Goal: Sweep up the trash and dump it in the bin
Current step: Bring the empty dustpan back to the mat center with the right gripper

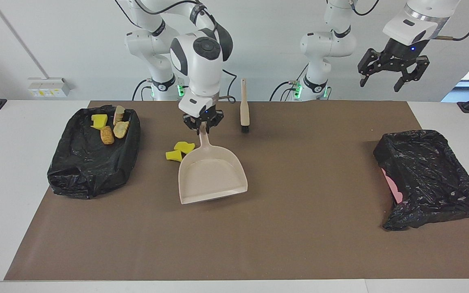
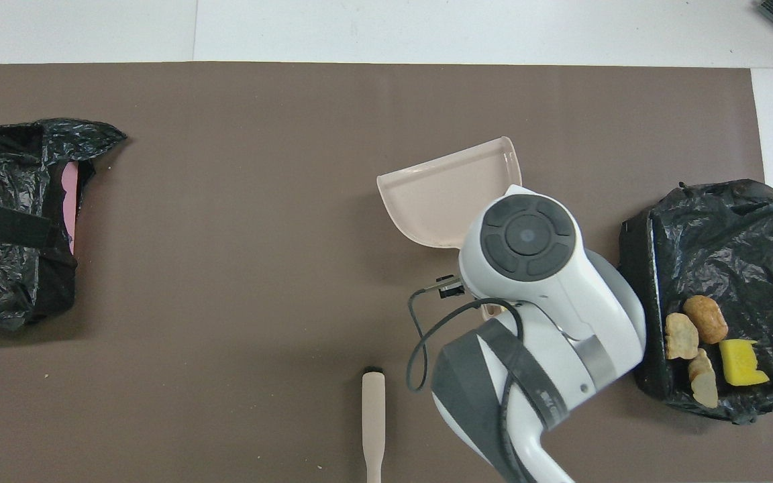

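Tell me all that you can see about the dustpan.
The dustpan is pale beige, plastic by its look, with a flat scoop, raised side walls and a slim handle. It looks empty. Its handle points toward the robots and its open lip away from them. The right gripper is shut on the handle. It is near the middle of the brown mat, beside two yellow sponge pieces; whether it rests on the mat is unclear.

A robotics lab, clearly: two white robot arms [image 1: 200,53] bolted at the edge of a white tabletop [image 1: 18,134], a brown mat [image 1: 291,228] spread across it, plain white walls, and a bank of wall sockets [image 1: 47,86].
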Motion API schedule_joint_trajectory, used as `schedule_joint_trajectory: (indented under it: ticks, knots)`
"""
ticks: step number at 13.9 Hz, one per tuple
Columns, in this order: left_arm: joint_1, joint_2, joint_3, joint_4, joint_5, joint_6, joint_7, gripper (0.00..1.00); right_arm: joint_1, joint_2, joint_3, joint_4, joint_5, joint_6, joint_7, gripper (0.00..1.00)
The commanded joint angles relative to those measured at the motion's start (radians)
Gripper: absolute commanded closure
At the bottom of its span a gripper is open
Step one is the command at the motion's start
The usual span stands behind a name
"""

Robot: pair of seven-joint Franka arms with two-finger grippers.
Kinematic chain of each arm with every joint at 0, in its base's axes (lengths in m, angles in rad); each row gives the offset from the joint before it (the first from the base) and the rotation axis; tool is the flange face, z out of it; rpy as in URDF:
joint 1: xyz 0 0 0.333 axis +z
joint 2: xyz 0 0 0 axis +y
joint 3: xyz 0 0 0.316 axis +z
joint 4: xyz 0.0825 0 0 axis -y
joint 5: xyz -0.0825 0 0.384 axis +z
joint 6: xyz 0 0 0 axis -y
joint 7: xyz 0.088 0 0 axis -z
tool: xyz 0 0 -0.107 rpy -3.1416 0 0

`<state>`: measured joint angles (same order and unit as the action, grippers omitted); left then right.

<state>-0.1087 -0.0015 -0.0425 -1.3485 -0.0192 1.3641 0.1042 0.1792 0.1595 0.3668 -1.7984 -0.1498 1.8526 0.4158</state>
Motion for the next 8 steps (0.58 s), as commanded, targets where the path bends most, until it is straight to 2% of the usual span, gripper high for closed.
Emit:
schedule_joint_trajectory:
  ticks: [1, 4, 6, 8]
  knots:
    - [0.017, -0.025, -0.008, -0.028, -0.001, -0.004, 0.008, 0.00, 0.061, 0.203, 0.001, 0.222, -0.033, -0.015, 0.200, 1.00]
    - [0.017, -0.025, -0.008, -0.028, -0.001, -0.004, 0.008, 0.00, 0.158, 0.374, -0.003, 0.374, -0.043, -0.003, 0.368, 1.00]
    - [0.017, -0.025, -0.008, -0.028, -0.001, -0.004, 0.008, 0.00, 0.166, 0.416, 0.003, 0.427, -0.043, 0.014, 0.364, 1.00]
    - [0.017, -0.025, -0.008, -0.028, -0.001, -0.004, 0.008, 0.00, 0.178, 0.420, 0.003, 0.412, -0.040, 0.074, 0.333, 1.00]
